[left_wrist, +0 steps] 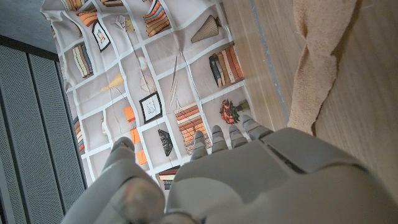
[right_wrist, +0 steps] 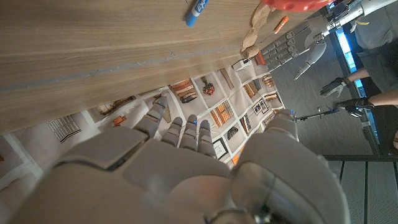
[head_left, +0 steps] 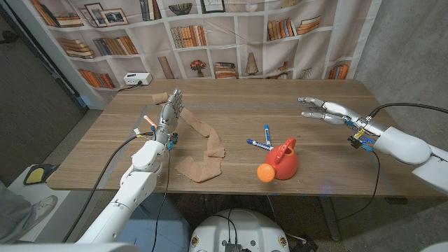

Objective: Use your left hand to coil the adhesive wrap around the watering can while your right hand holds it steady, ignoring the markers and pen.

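Observation:
The red watering can [head_left: 285, 159] with an orange spout tip stands near the table's front edge, right of the middle; a sliver of it [right_wrist: 292, 4] shows in the right wrist view. The tan adhesive wrap [head_left: 204, 145] lies loose on the table in a long winding strip to the can's left, and also appears as the wrap [left_wrist: 317, 68] in the left wrist view. My left hand [head_left: 169, 109] stands with fingers apart beside the strip's far end, holding nothing. My right hand [head_left: 323, 110] hovers spread, well behind and to the right of the can.
Two blue markers [head_left: 262, 139] lie just behind the can; one marker [right_wrist: 198, 7] shows in the right wrist view. A white box [head_left: 137, 78] sits at the table's far left corner. A bookshelf backdrop hangs behind the table. A person's arm [right_wrist: 379, 98] is at the edge.

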`<action>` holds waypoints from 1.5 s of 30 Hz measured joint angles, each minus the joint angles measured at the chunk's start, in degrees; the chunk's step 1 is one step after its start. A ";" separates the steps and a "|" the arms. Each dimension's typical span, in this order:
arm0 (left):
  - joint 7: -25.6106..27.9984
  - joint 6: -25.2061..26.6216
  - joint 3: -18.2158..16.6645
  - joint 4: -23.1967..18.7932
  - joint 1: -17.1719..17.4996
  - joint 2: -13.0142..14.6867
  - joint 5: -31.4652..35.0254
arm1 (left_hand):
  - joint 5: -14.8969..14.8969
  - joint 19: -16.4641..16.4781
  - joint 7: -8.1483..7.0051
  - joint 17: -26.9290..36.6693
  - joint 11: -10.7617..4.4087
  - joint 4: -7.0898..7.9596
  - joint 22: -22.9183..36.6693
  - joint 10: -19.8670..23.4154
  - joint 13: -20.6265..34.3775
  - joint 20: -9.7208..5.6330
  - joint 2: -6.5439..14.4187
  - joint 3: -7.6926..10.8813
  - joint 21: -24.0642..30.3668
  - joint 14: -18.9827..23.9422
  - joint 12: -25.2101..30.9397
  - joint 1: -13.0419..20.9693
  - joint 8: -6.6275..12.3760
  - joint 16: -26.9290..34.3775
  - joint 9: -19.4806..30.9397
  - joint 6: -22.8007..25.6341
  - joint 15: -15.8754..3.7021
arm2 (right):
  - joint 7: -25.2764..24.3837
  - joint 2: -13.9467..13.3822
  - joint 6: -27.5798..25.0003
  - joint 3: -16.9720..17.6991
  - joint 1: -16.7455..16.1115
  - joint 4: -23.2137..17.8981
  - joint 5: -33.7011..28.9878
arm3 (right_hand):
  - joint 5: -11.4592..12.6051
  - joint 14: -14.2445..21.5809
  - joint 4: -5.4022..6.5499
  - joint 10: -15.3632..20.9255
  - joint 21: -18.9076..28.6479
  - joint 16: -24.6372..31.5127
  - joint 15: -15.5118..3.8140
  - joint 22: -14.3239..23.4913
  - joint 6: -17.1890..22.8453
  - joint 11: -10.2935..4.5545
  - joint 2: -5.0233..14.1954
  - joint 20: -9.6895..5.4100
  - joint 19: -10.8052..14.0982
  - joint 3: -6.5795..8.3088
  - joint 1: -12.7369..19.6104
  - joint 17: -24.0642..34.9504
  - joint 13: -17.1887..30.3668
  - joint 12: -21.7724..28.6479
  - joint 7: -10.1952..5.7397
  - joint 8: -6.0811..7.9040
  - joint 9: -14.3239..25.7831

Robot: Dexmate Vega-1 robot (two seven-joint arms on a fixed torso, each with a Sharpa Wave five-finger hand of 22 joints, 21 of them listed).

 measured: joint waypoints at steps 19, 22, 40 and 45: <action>-0.90 0.10 0.17 1.81 -1.10 -0.28 -0.20 | 0.00 0.00 0.00 0.00 0.00 -0.24 0.00 -0.01 0.00 0.00 0.07 -0.24 0.00 0.00 0.00 -0.07 0.00 0.00 0.00 0.00 0.00 | -0.98 -0.30 -0.89 0.39 -1.16 -0.37 -0.71 | 0.00 0.00 -0.23 0.21 0.00 0.00 0.00 0.00 -0.01 -0.21 -0.06 0.00 0.00 0.23 0.50 0.00 0.00 0.00 0.00 0.00 -0.01; -1.03 0.12 0.17 1.97 -1.21 -0.35 -0.22 | 0.00 0.00 -0.25 0.00 0.00 -0.24 0.00 -0.01 0.00 0.00 0.22 -0.24 0.00 0.00 0.00 -0.22 0.00 0.00 0.00 0.25 0.00 | -1.13 -0.32 -1.06 0.39 -1.28 -0.38 -0.90 | 0.00 0.00 -0.23 0.21 0.00 0.00 0.00 0.00 -0.01 -0.21 -0.15 0.00 0.00 0.23 0.60 0.00 0.00 0.00 0.00 0.00 -0.01; -1.99 0.14 -0.26 2.76 -1.21 -0.91 -1.24 | 0.00 0.00 -0.09 -0.13 -0.01 -0.24 0.00 -0.01 0.00 0.00 0.22 -0.24 0.00 0.00 0.00 -0.22 0.00 0.00 0.00 0.52 0.00 | -2.53 -0.94 -2.20 1.27 -3.51 -1.38 -1.95 | 0.00 0.00 -0.47 0.51 0.00 0.00 0.00 0.00 0.52 -0.51 -0.59 0.41 0.40 0.46 1.03 -0.29 0.00 0.00 -0.52 0.00 -0.01; -2.32 0.14 -0.28 2.99 -1.28 -1.12 -1.52 | 0.00 0.00 -0.10 -0.13 0.00 -0.24 0.00 -0.02 0.00 0.00 0.22 -0.24 0.00 0.00 0.00 -0.22 0.00 0.00 0.00 0.52 0.00 | -2.87 -1.22 -2.48 1.63 -4.06 -1.60 -2.34 | 0.00 0.00 -0.47 0.51 0.00 0.00 0.00 0.00 0.61 -0.51 -0.59 0.41 0.40 0.46 1.03 -0.29 0.00 0.00 -0.61 0.00 -0.01</action>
